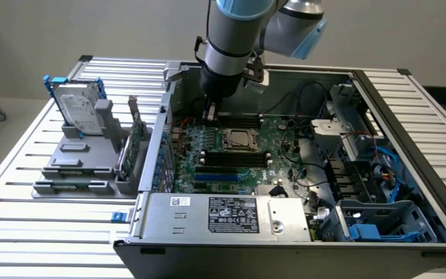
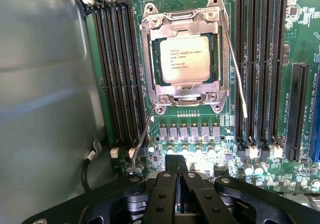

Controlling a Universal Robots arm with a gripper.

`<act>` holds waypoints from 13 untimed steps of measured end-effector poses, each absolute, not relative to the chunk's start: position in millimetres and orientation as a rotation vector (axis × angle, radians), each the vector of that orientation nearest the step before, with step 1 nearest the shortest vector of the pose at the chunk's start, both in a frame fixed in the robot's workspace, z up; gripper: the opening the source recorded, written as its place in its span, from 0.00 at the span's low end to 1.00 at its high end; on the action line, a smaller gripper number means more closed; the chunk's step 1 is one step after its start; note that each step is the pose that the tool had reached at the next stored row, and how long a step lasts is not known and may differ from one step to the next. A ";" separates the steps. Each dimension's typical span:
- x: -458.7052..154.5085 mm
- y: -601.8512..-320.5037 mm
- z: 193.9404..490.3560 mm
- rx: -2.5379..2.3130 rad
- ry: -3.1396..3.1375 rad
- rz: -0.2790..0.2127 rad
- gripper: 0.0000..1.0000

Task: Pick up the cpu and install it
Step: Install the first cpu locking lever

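The cpu (image 2: 184, 59), a small square chip with a shiny silver-grey top and printed text, lies flat in the metal-framed socket (image 2: 150, 44) on the green motherboard. From the exterior view it is a pale square (image 1: 238, 138) in the middle of the board. My gripper (image 2: 176, 160) is shut, its two black fingers pressed together with nothing between them. It hangs above the board, a short way off the socket's side and not touching the chip. In the exterior view the gripper (image 1: 209, 114) hovers just toward the exterior view's left of the socket, near the case wall.
Black memory slots (image 2: 117, 74) flank the socket on both sides, and thin wire levers (image 2: 239, 79) stand out from the frame. The open case wall (image 1: 161, 139) is close by the arm. A silver hard drive (image 1: 79, 107) stands in a grey holder outside the case.
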State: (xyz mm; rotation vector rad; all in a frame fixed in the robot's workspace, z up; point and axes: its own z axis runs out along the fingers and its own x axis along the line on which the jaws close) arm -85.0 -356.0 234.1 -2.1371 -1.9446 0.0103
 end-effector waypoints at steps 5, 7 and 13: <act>-85.0 -356.0 234.0 -2.137 -1.945 0.010 0.11; -85.0 -356.0 234.0 -2.137 -1.944 0.010 0.11; -97.9 -356.3 236.4 -2.133 -1.940 0.007 0.11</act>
